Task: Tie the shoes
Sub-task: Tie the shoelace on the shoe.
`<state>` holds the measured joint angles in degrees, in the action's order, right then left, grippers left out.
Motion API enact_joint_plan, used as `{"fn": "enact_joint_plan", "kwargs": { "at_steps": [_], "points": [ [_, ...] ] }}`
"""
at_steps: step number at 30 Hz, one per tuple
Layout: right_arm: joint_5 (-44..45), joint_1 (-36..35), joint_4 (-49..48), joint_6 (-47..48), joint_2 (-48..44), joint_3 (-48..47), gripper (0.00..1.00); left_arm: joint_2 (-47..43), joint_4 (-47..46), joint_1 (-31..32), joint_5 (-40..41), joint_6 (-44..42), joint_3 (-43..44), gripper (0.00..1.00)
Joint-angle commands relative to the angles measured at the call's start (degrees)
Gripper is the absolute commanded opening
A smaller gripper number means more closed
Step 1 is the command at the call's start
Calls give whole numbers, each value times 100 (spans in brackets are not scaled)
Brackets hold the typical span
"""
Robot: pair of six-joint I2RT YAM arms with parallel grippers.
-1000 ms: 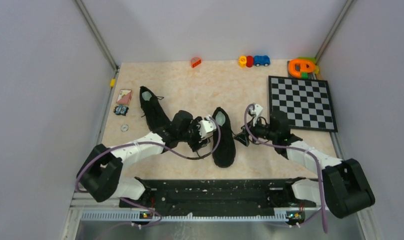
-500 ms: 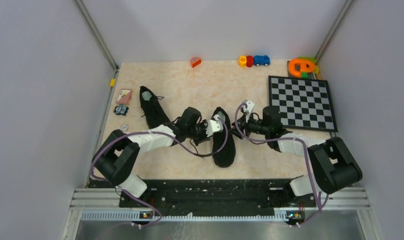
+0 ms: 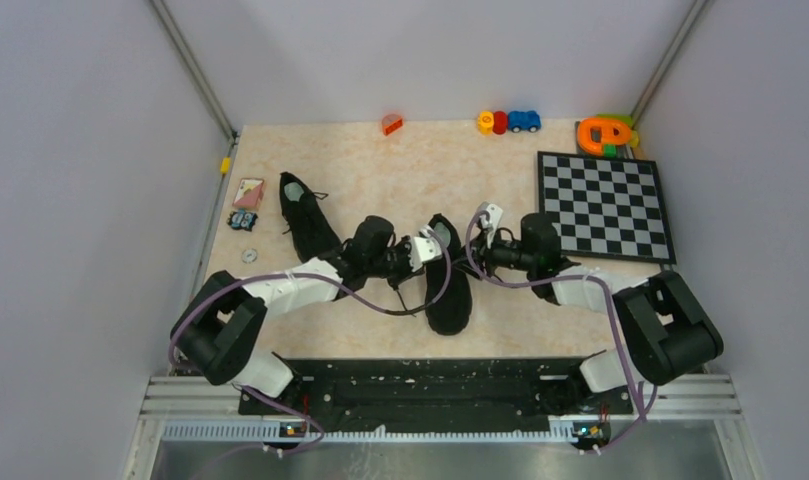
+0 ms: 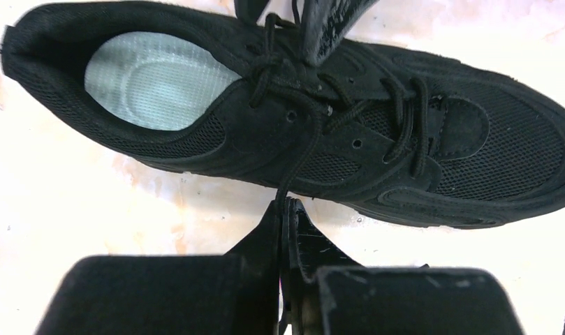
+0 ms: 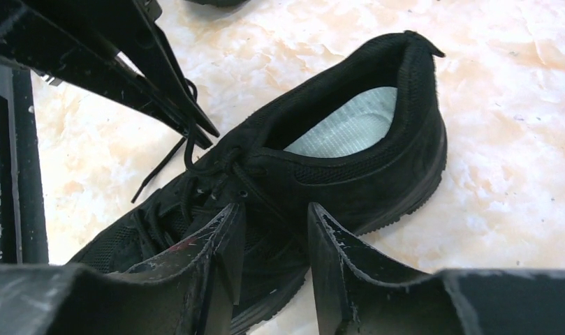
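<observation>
The left claw (image 4: 285, 206) is seen clenched, its two fingers pressed flat together with no gap between them. A thin black lace (image 4: 302, 155) is pinched at the fingertips. It is drawn in a nearly straight line from the upper eyelets of the black sneaker (image 4: 405, 157) down over the shoe's side to the claw, which sits just beside the sole, low over the tabletop (image 4: 70, 202). From the right wrist, a stretch of that lace is seen trailing from the clenched tips toward the tabletop.

The right claw (image 5: 274, 216) is held partly spread, with a clear gap left between its fingers. It is placed at the opposite side of the same sneaker, over the collar edge just ahead of the pale grey-green insole (image 5: 342, 125), with the fingertips close against the laced throat. From the left wrist, its fingers are seen on either side of the crossed laces at the top of the tongue. Whether a lace is caught between them cannot be told, and nothing is seen clamped.

From above, this sneaker is found in the middle of the tabletop, upright on its sole, between the two claws. Its heel is turned away from the arm bases and its toe toward them. The second sneaker (image 3: 305, 222) is set apart to the left, near the left arm's forearm, and is touched by neither claw. A chessboard (image 3: 605, 205) is laid at the right side.
</observation>
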<state>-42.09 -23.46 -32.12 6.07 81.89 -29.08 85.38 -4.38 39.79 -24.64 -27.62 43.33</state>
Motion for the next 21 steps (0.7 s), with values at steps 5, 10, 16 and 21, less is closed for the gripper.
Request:
{"fn": "enact_joint_plan", "kwargs": {
  "at_steps": [5, 10, 16, 21],
  "points": [
    [-30, -247, 2, 276, -37, -418, 10, -379, -754, -79, -20, 546, -238, 0],
    [598, -239, 116, 119, -652, -139, 0, -689, -969, -303, 829, 1497, -443, 0],
    [1579, -239, 819, -442, -1221, 167, 0, -1149, -1111, -1039, 1234, 2533, -813, 0],
    [1867, -79, 1388, -1060, -1195, 190, 0, -1267, -1038, -1227, 1191, 2832, -960, 0]
  ]
}}
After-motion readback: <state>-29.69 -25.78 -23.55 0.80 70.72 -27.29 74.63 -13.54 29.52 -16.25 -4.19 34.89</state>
